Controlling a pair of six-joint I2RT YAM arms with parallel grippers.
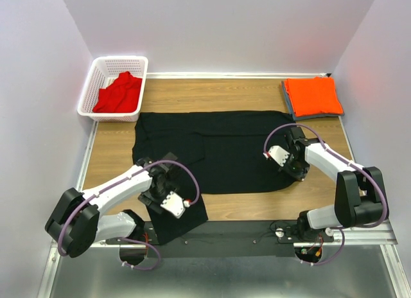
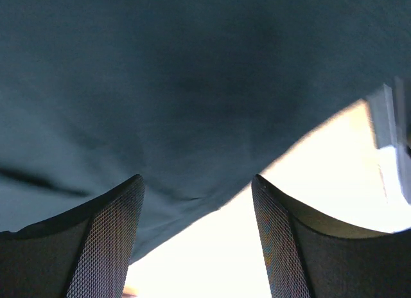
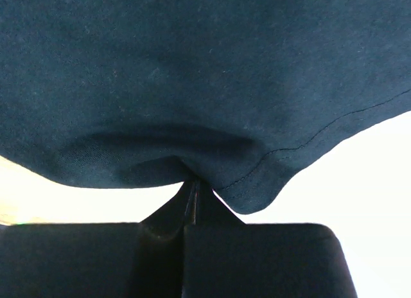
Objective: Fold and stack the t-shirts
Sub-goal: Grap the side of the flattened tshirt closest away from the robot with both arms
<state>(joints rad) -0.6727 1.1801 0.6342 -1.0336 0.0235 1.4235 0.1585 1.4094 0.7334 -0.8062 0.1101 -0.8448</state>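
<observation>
The large black t-shirt lies spread across the middle of the table, with one part hanging over the front edge. My left gripper is open at the shirt's near left part. In the left wrist view the black cloth has its edge between the open fingers. My right gripper is shut on the shirt's right hem, pinching a fold of black cloth at its tips. The orange t-shirt lies folded at the back right. The red t-shirt lies crumpled in the basket.
A white mesh basket stands at the back left corner. A grey layer shows under the orange shirt. Bare wood table runs along the back. White walls close in on three sides.
</observation>
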